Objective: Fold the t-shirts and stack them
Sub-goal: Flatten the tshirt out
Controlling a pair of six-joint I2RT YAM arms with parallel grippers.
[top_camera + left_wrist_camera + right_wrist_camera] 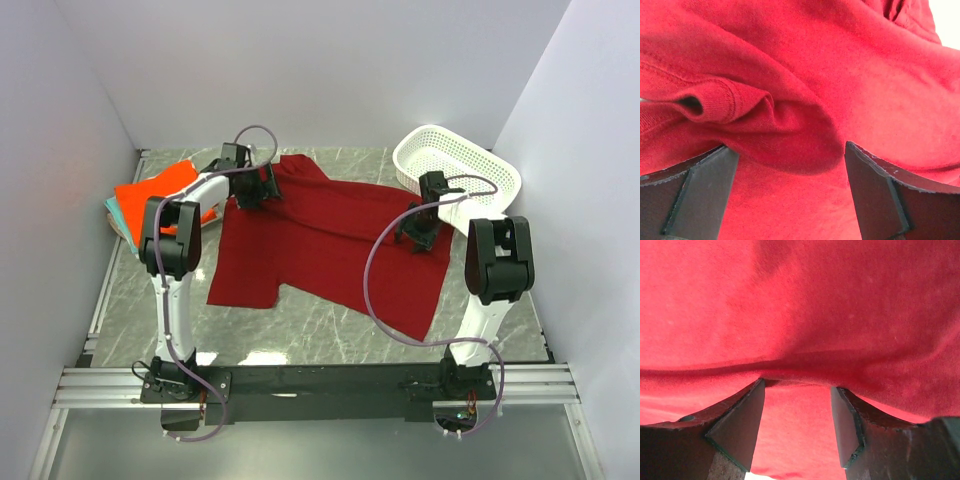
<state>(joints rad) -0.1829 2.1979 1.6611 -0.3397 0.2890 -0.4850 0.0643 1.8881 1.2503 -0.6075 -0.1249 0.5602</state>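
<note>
White walls close in a grey marble worktop. At its middle the crimson t-shirt lies spread out. The left gripper is at the shirt's 10 o'clock sleeve, its fingers open on both sides of a raised fold. The right gripper is at 3 o'clock, its fingers also open at a fold. At 9 o'clock the orange t-shirt lies on a teal t-shirt, partly hidden by the left arm. A white perforated basket stands at 1 o'clock.

Crimson t-shirt lies spread out; orange t-shirt left.
</note>
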